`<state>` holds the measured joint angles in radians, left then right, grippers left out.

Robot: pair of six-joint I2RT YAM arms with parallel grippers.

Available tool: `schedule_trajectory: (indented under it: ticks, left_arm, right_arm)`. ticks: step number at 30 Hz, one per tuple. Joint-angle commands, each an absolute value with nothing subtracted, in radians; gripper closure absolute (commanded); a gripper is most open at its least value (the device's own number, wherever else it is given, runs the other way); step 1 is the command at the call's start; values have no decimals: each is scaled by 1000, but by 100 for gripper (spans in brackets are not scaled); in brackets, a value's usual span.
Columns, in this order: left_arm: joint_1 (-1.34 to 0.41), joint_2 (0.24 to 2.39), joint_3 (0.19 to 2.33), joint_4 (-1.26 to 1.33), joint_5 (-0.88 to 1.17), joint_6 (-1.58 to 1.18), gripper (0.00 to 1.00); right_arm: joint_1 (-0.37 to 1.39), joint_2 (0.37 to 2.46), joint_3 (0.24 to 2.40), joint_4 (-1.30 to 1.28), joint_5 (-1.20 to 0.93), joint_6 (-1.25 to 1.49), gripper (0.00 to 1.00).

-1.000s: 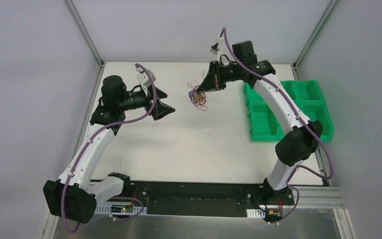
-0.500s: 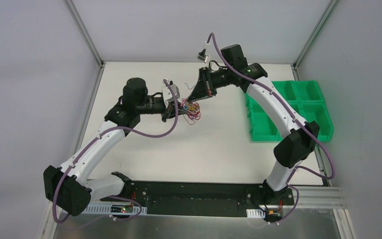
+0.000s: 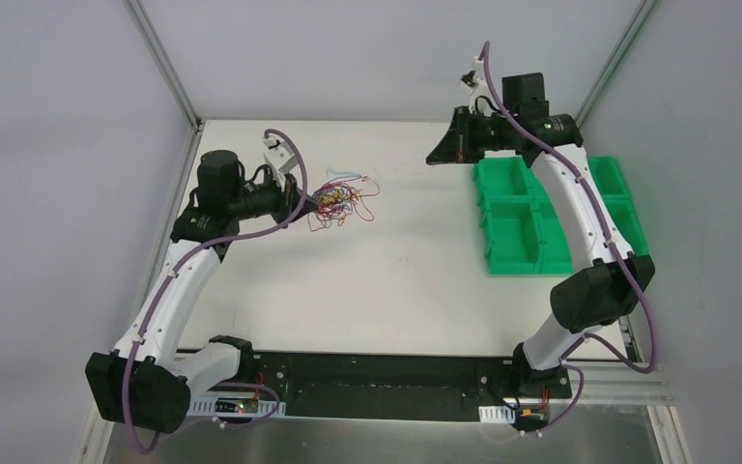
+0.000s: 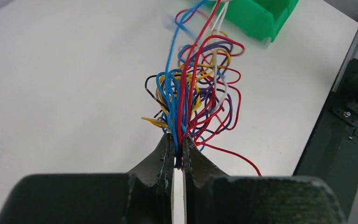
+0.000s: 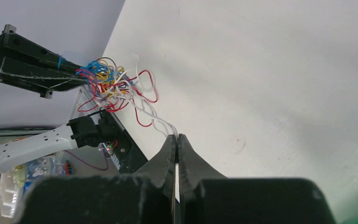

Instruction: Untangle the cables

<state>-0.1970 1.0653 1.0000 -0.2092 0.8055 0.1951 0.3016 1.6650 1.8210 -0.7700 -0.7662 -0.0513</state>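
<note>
Now the two sets of fingers have pulled apart. Half a second ago they met at one bunch over the middle of the table (image 3: 396, 280).

On the near left side, the left fingers (image 4: 176, 148) are squeezed almost shut on the cables (image 4: 196, 93). These are a messy bunch of red, blue, yellow, purple and white loops. I cannot tell if the bunch touches the table.

Farther back on the right, the right fingers (image 5: 177, 140) are pinched shut on a white cable (image 5: 154, 123) that runs back to the bunch. So one cable is coming out, but it does not look free yet. Most loops are mixed up.

The green bins (image 3: 541, 213) sit well below and to the right of the right fingers, too far to get bumped.
</note>
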Motion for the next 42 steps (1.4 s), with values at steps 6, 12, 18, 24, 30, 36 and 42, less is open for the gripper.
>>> schedule_trajectory:
  ticks: [6,12,18,24,30,36,42]
  left_arm:
    - [-132,1126,1059,-133,980,-278,100]
    - [-133,1157,1048,174,997,-616,100]
    - [-152,1198,1058,339,1003,-797,100]
    - [-186,1197,1083,356,1013,-819,100]
    - [-184,1168,1141,294,1085,-786,100]
    - [-129,1117,1255,111,1166,-646,100]
    - [-41,1089,1335,76,1195,-634,100]
  right_arm:
    - [335,1558,1777,-734,-728,-104,73]
    - [484,1519,1677,-580,-694,-63,1]
    - [611,1558,1627,-303,-608,60,1]
    - [672,1615,1606,-142,-420,82,15]
    - [666,1637,1566,-149,-191,-23,100]
    - [561,1623,1467,-221,-89,-163,100]
    - [444,1619,1341,-270,-62,-288,100]
